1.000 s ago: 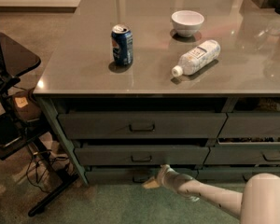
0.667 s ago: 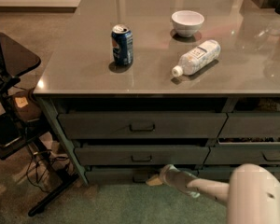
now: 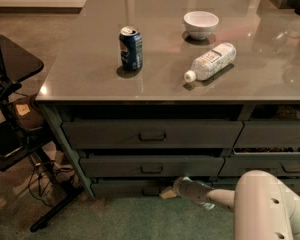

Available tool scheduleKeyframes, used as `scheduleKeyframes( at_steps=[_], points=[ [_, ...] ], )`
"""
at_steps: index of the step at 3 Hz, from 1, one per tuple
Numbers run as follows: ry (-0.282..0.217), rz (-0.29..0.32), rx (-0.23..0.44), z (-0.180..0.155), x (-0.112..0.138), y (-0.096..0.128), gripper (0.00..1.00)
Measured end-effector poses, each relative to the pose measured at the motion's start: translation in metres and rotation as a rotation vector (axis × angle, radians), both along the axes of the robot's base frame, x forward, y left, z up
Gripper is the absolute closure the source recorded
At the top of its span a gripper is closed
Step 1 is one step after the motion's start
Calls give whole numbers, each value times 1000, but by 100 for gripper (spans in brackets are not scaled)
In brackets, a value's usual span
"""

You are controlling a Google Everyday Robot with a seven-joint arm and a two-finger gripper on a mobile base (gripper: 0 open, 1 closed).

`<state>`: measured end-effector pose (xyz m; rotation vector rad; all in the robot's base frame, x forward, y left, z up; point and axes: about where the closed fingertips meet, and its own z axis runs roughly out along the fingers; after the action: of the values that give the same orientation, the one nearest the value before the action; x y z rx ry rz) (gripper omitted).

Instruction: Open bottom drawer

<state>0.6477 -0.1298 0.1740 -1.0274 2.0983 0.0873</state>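
1. Far left: a black stand (image 3: 10, 64) with loose cables (image 3: 45, 184) on the floor beneath it.
2. Grey counter (image 3: 80, 79): a blue can (image 3: 130, 47) stands upright towards the left. Its markings are too small to read.
3. Right of the can, a clear bottle (image 3: 212, 61) lies on its side with the white cap pointing near-left. It has a label, but the print is not legible. A white bowl (image 3: 201, 23) sits just beyond it.
4. Below the counter, left stack: a top drawer (image 3: 152, 134), a middle drawer (image 3: 151, 166), then the bottom drawer (image 3: 122, 188).
5. The bottom drawer is lowest in this stack, just above the green floor. Its long axis runs left to right and its front faces the near side. No inner tray shows.
6. The gripper (image 3: 168, 193) is at the bottom drawer front, just right of the pull. It cannot be told whether the gripper is spread or pressed together.
7. The white arm (image 3: 270, 204) reaches in from the near right corner, in front of the neighbouring stack (image 3: 275, 134).
8. Compared with a second ago, the arm housing extends further left. The gripper sits at nearly the same spot, and the bottom drawer front has not visibly shifted.
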Motion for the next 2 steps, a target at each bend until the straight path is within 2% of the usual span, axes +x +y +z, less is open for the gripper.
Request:
scheduleKeyframes(
  at_steps=[1,2],
  points=[
    [79,-116,100,-20,-7,-17,0],
    [79,-116,100,-20,-7,-17,0]
  ],
)
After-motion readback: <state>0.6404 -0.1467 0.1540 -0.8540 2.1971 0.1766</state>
